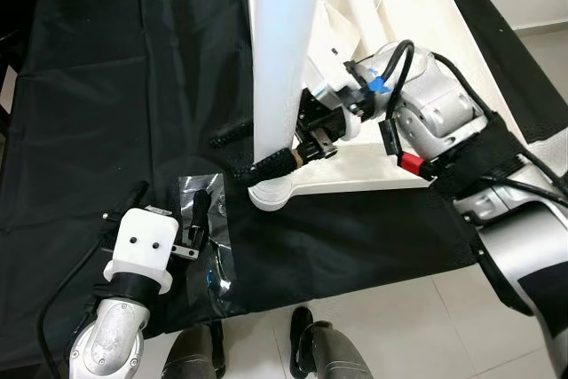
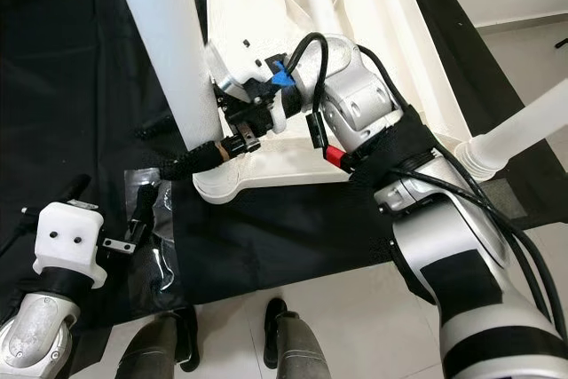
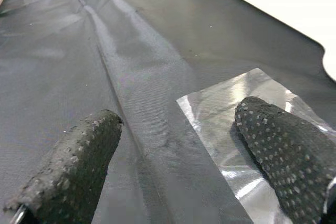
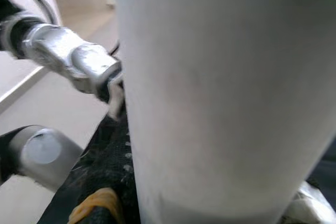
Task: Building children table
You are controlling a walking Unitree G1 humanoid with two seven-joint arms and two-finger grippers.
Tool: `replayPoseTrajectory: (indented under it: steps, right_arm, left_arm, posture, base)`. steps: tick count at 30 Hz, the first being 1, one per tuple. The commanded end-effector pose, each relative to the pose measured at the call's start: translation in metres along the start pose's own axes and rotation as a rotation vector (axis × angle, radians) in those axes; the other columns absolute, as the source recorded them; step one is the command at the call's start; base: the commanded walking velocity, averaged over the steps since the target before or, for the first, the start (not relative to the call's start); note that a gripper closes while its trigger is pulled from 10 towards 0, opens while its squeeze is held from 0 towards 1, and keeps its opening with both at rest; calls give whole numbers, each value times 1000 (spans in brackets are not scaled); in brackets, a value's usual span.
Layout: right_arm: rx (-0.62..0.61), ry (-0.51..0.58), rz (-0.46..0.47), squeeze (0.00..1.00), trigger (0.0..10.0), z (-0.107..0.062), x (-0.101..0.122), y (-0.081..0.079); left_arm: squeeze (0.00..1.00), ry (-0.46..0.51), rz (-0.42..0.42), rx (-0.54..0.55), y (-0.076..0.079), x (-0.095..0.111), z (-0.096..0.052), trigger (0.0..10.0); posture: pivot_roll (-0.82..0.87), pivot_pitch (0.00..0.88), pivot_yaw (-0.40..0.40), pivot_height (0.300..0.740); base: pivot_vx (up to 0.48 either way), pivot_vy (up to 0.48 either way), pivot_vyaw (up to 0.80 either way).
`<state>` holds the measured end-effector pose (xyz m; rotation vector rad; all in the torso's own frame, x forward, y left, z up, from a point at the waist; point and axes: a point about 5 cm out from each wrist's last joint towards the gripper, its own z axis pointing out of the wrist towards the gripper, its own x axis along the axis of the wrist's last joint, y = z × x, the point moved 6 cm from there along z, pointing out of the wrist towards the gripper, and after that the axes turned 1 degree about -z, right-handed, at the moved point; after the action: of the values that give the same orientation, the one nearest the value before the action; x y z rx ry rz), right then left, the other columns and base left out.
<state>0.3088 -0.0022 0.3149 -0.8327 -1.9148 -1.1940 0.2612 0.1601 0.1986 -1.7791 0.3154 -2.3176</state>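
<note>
A white children's table [image 1: 390, 6] lies upside down on a black cloth [image 1: 106, 86]. One white table leg [image 1: 282, 42] stands upright in the corner socket [image 1: 271, 193] nearest me. My right gripper [image 1: 253, 150] reaches in from the right, one black finger on each side of that leg, shut on it just above the socket. The leg [image 4: 210, 103] is very close in the right wrist view. My left gripper [image 1: 169, 206] is low at the front left and open. One of its fingertips [image 3: 278, 140] is over a clear plastic bag [image 3: 247, 103] lying flat on the cloth.
Another white leg [image 2: 524, 130] stands in the table's corner socket at the right. My feet [image 1: 311, 343] stand at the cloth's front edge. The cloth stretches bare to the left and far left.
</note>
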Motion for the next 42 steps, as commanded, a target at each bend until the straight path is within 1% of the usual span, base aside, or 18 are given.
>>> replayPoseTrajectory:
  steps: [1,4,7,10,11,15,18,22,24,28,32,34,36,42]
  right_arm:
    - [-36,-113,77,0,10000,2,-33,-4]
    - [-51,-118,82,0,10000,2,-34,-3]
    - [-107,-125,98,0,10000,2,-36,1]
    - [-132,-121,107,0,10000,2,-36,1]
    - [-153,-121,112,0,10000,2,-36,1]
    - [-164,-121,114,0,10000,1,-36,0]
    - [-209,-113,134,0,10000,0,-38,-5]
    - [-218,-111,141,0,10000,1,-38,-8]
    - [-238,-114,166,0,10000,5,-40,-12]
    - [-278,-129,196,0,10000,8,-44,-12]
    - [-348,-161,239,0,10000,11,-51,-11]
    - [-362,-168,246,0,10000,12,-52,-12]
    - [-409,-187,273,0,10000,13,-55,-11]
    - [-468,-202,315,0,10000,18,-57,-13]
  left_arm:
    - [0,-31,-1,-5,2,-8,-4,10000]
    - [0,-32,-1,-6,2,-9,-4,10000]
    - [0,-32,1,-6,3,-9,-3,10000]
    - [0,-33,2,-7,3,-10,-3,10000]
    - [0,-33,4,-7,3,-10,-3,10000]
    - [0,-34,4,-7,2,-10,-3,10000]
    - [0,-35,6,-8,2,-10,-3,10000]
    - [0,-35,7,-8,2,-11,-3,10000]
    - [0,-36,9,-10,2,-11,-3,10000]
    - [0,-37,11,-10,2,-11,-2,10000]
    - [0,-37,12,-11,1,-12,-2,10000]
    - [0,-37,11,-11,1,-12,-2,10000]
    - [0,-37,12,-12,1,-12,-1,10000]
    - [0,-39,13,-13,1,-13,-1,10000]
  posture:
    - [8,416,-90,740]
    - [8,416,-90,740]
    - [5,414,-89,740]
    - [4,412,-88,740]
    - [4,412,-88,740]
    - [3,413,-85,740]
    - [2,412,-80,740]
    - [2,412,-80,740]
    - [2,411,-77,740]
    - [3,410,-75,740]
    - [0,407,-72,740]
    - [0,407,-72,740]
    - [0,406,-70,740]
    - [-1,403,-68,740]
  base:
    - [0,0,0]
    - [0,0,0]
    - [0,0,0]
    - [0,0,0]
    - [0,0,0]
    - [0,0,0]
    - [0,0,0]
    - [0,0,0]
    - [0,0,0]
    - [0,0,0]
    - [0,0,0]
    - [0,0,0]
    - [0,0,0]
    - [0,0,0]
